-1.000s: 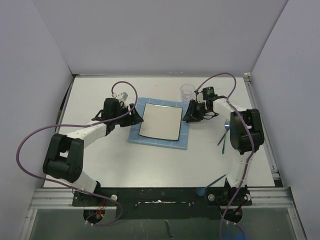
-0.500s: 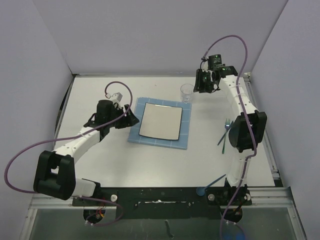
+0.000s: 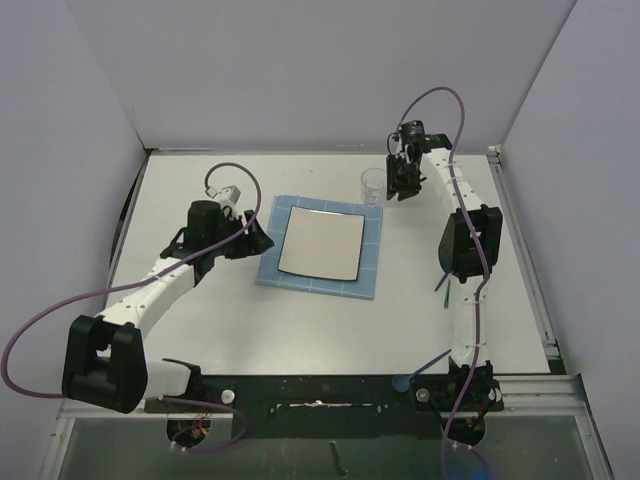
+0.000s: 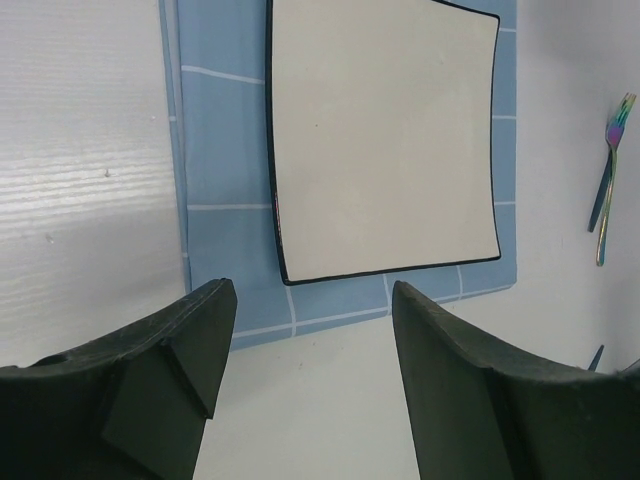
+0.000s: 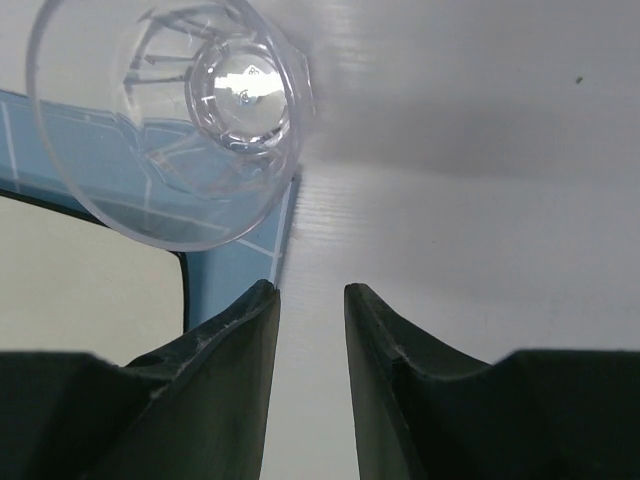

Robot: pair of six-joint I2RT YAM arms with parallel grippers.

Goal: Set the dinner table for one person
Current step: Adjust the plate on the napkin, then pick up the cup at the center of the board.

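The desk [image 3: 200,330] is matte white with thin dark edge lines. The mat [image 3: 369,272] is blue with a pale grid. The plate [image 3: 320,242] is off-white, rimmed dark. The glass [image 3: 373,184] is clear. The fork [image 4: 618,125] shimmers rainbow. The left hand [image 4: 310,300] and right hand [image 5: 310,295] are black, and the cable [image 3: 440,90] is purple.

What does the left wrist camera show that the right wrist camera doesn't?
Only the left wrist view shows most of the square plate, a fork off to the right, and the left gripper, its jaws wide apart and empty. Only the right wrist view shows the clear glass at the corner of the blue placemat, and the right gripper, its jaws narrowly apart with nothing between them. Both show the placemat, the plate's dark rim and the white dinner table.
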